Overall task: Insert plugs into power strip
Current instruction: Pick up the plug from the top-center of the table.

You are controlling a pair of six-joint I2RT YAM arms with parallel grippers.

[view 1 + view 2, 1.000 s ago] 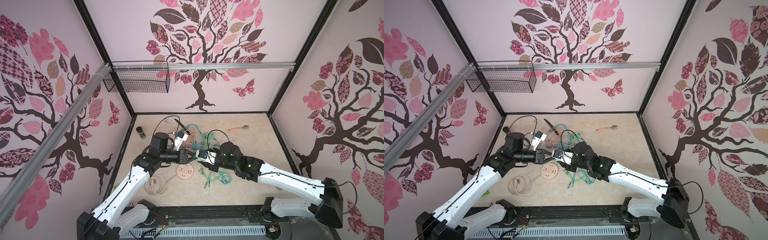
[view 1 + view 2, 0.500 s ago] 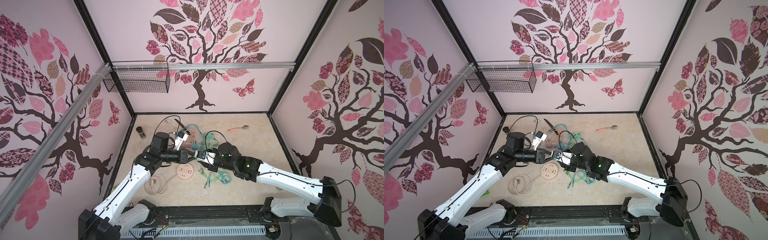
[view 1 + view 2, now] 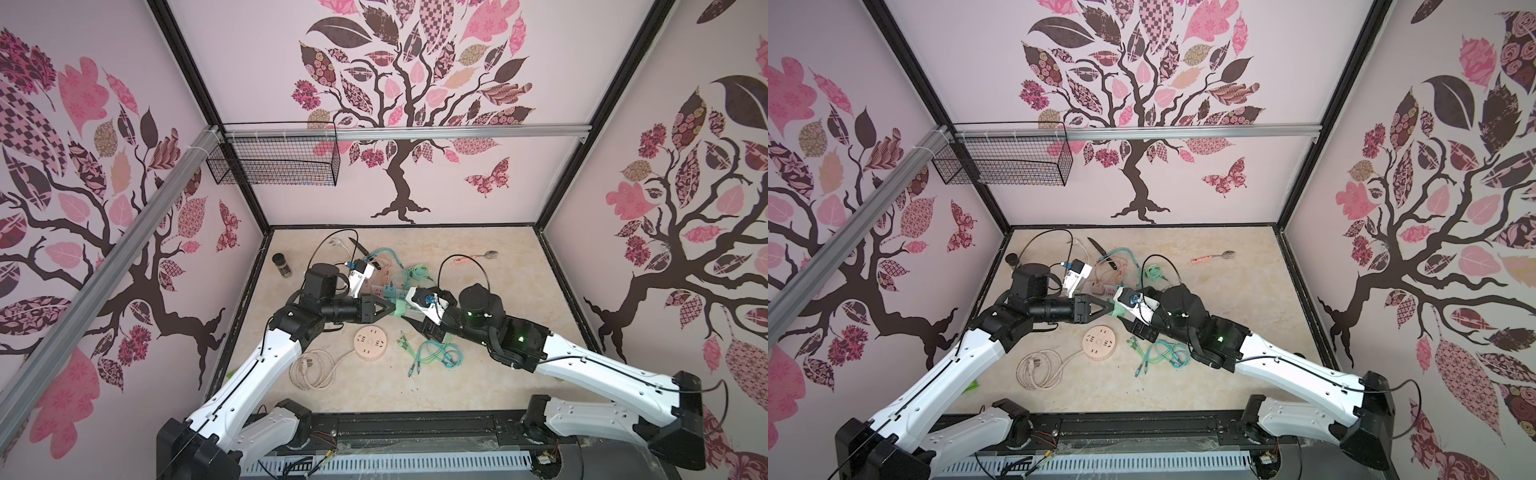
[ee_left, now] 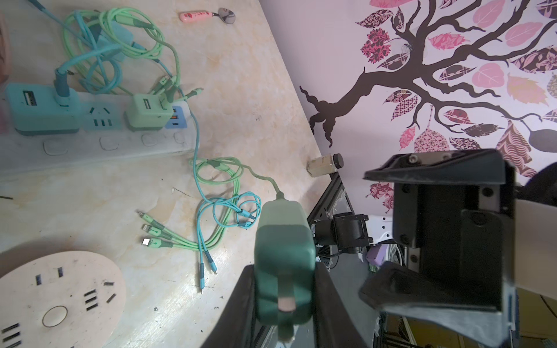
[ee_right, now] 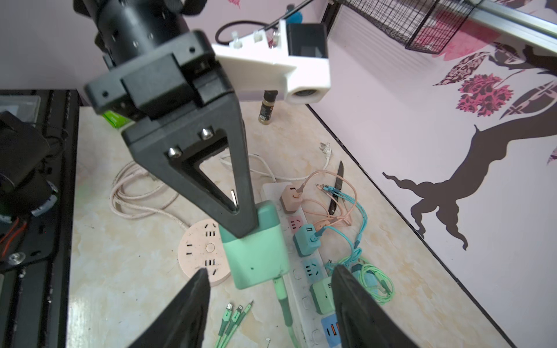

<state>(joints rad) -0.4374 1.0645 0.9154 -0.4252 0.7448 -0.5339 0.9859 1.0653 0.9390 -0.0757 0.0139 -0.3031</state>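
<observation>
A mint green plug (image 5: 256,256) hangs in the air above the table, its cable trailing down. My left gripper (image 4: 283,271) is shut on it, one finger on each side, with the prongs pointing back toward the wrist. My right gripper (image 5: 269,269) is open, its fingers spread wide on either side of the plug without touching it. In both top views the two grippers meet at the plug (image 3: 400,309) (image 3: 1119,309). Below lies the white power strip (image 5: 297,272) with a peach plug (image 5: 291,197), a teal plug (image 5: 306,239) and another mint plug (image 5: 322,293) seated in it.
A round peach socket disc (image 3: 371,343) with a coiled beige cord (image 3: 311,370) lies near the front. Loose green and teal cable ends (image 3: 432,357) sprawl beside it. A small bottle (image 3: 281,264), a knife (image 3: 359,247) and a spoon (image 3: 478,257) lie farther back.
My left gripper has closed on the mint green plug. My right gripper has opened and let go of it. My left arm has barely shifted, while my right arm has drawn back to the right and its gripper has risen a little.
</observation>
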